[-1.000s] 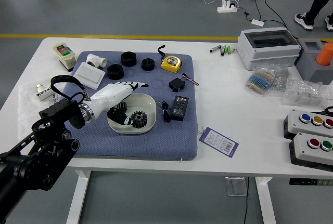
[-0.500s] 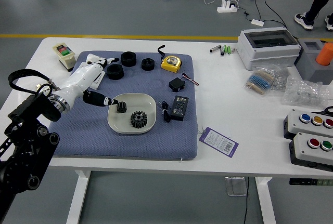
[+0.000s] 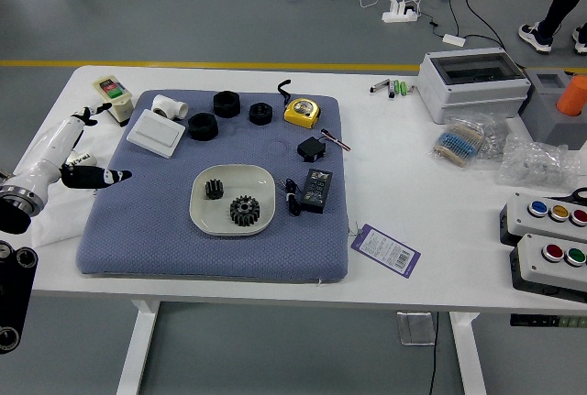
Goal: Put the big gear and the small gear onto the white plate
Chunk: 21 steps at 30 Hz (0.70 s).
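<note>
Holding both the big gear [image 3: 245,211] and the small gear [image 3: 214,189], the white plate [image 3: 251,180] sits well apart, to the right of the left hand [image 3: 48,162], whose fingers are spread, empty; placing looks complete, nothing left.

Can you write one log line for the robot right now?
big gear: on white plate | small gear: on white plate | left hand: open, empty, left of plate | right hand: out of view
</note>
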Available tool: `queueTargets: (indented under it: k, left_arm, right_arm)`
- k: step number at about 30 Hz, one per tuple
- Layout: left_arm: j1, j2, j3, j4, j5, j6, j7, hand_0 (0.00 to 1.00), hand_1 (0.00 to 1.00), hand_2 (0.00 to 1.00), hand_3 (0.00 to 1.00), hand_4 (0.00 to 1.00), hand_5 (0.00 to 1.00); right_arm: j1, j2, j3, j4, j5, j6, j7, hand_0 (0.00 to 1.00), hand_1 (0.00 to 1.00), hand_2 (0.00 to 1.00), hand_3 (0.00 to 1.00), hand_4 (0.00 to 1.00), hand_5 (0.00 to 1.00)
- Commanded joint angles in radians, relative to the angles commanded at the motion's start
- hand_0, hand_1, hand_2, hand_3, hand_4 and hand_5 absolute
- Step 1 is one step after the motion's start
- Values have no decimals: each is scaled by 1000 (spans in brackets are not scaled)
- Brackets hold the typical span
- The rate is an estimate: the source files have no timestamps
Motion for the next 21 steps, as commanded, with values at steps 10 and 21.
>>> queueTargets:
  k: [10, 21]
  left_arm:
    - [20, -2, -46, 9, 0, 11, 12, 553, 683, 773, 828, 814, 2]
    - [32, -2, -39, 16, 0, 6, 1, 485, 604, 677, 737, 630, 2]
  right_arm:
    - [-8, 2, 0, -3, 1, -1, -2, 700, 714, 746, 572, 801, 680]
    - [-14, 6, -4, -3, 9, 1, -1, 700, 714, 746, 572, 800, 680]
